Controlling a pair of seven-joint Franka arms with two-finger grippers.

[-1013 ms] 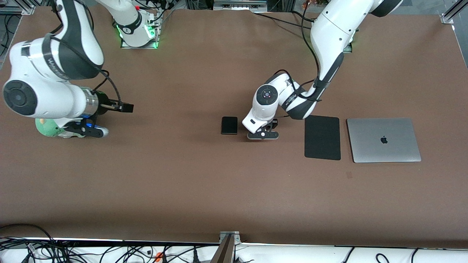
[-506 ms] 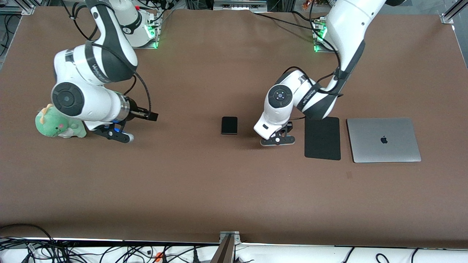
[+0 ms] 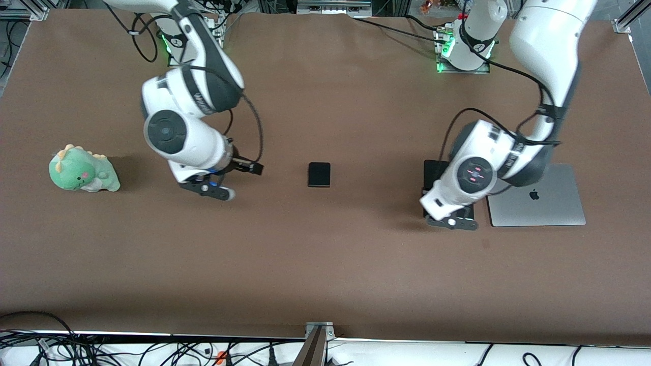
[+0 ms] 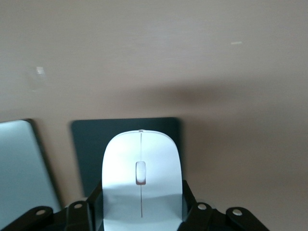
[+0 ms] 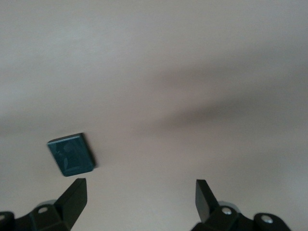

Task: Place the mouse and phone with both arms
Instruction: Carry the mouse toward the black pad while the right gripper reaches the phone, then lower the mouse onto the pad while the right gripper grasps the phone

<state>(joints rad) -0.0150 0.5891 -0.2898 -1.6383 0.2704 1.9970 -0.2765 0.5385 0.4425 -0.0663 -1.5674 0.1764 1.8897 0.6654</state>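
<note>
The white mouse (image 4: 141, 168) is held between the fingers of my left gripper (image 4: 141, 195), in the air over the edge of the black mouse pad (image 4: 91, 144) that is nearer the front camera. In the front view the left gripper (image 3: 451, 221) hides the mouse. The black phone (image 3: 319, 174) lies flat on the table's middle. My right gripper (image 3: 209, 189) is open and empty, high over the table between the plush toy and the phone. The right wrist view shows the phone (image 5: 71, 155) just ahead of one fingertip (image 5: 76, 195).
A closed silver laptop (image 3: 539, 203) lies beside the mouse pad (image 3: 432, 173), toward the left arm's end. A green plush dinosaur (image 3: 81, 173) sits at the right arm's end. Brown table cover all around.
My left gripper has carried the mouse from beside the phone to over the mouse pad. My right gripper has moved from the plush dinosaur toward the phone.
</note>
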